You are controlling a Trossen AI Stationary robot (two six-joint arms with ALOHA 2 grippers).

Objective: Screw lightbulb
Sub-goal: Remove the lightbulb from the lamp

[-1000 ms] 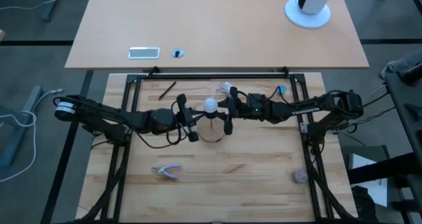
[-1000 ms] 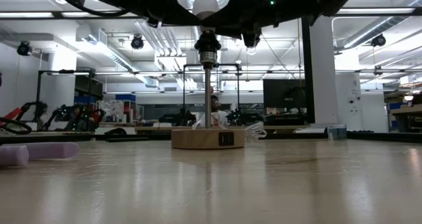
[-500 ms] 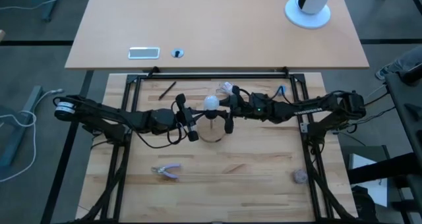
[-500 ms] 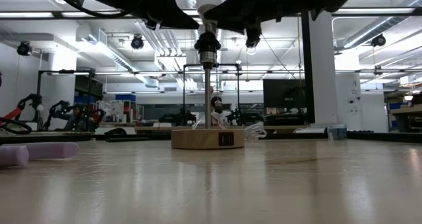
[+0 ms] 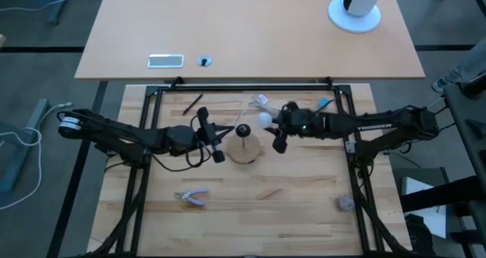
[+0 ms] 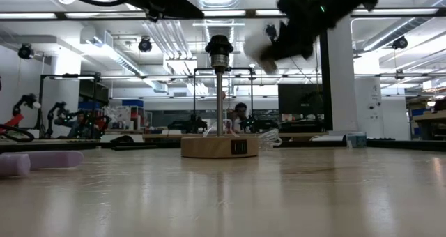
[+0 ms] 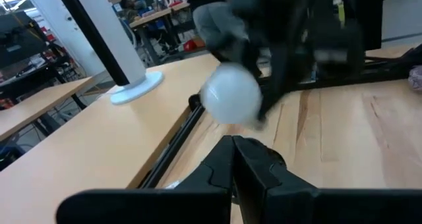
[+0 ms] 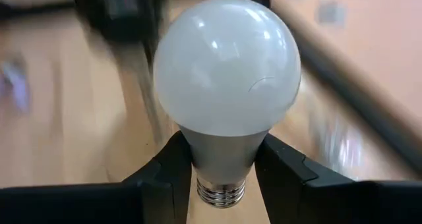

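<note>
The lightbulb (image 8: 227, 66), white and frosted with a silvery screw base (image 8: 217, 192), is in my right gripper (image 5: 272, 126), just right of the lamp socket (image 5: 243, 130). It also shows in the low view (image 6: 260, 50) and the left wrist view (image 7: 231, 97). The lamp's round wooden disc (image 6: 219, 146) rests flat on the table, its thin stem upright and its dark socket (image 6: 219, 47) empty at the top. My left gripper (image 5: 225, 135) is just left of the socket, its fingers (image 7: 235, 159) together, touching nothing that shows. My right gripper pinches the bulb's grey neck (image 8: 224, 151) between its two fingers (image 8: 168, 174), just above the screw base. The fingers come from the table's right, slanting down, and lie along the bulb's sides. The globe sticks out past the fingertips toward the lamp, clear of socket and table.
A coiled cord (image 5: 260, 102), a dark pen (image 5: 192, 103) and a blue item (image 5: 324, 103) lie at the far edge. Purple-handled pliers (image 5: 192, 197) lie near left and a greyish-purple ball (image 5: 345, 202) near right. A second table (image 5: 250, 30) stands beyond.
My right gripper has carried the bulb off the top of the socket toward the table's right and a little down, tipping it from upright to slanted. The socket now stands bare. My left gripper has drawn back slightly toward the left.
</note>
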